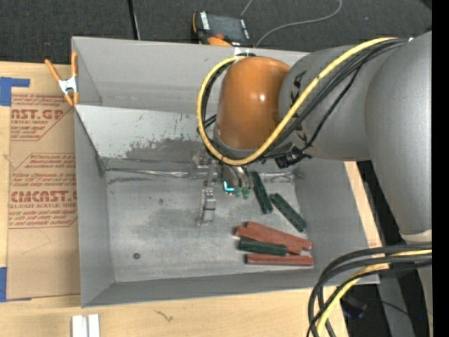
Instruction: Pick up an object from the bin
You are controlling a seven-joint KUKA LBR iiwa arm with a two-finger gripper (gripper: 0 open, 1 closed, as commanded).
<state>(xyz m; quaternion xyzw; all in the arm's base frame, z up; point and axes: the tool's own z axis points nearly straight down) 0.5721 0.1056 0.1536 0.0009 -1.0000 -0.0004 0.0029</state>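
My gripper (208, 206) hangs below the orange wrist cover over the bare floor in the middle of the bin. Nothing shows in its grasp. Just to its right lie two dark green flat sticks: one (262, 194) partly under the wrist, the other (289, 212) angled toward the right wall. Further front and right, a red-brown stick (275, 234) lies on top of a dark green one (262, 246), with another red-brown stick (279, 260) below them.
The sticks all lie in the right half of the bin. The arm with its orange cover and yellow cable reaches in from the right, hiding the back right part. A small dark speck (136, 255) lies at the front left.
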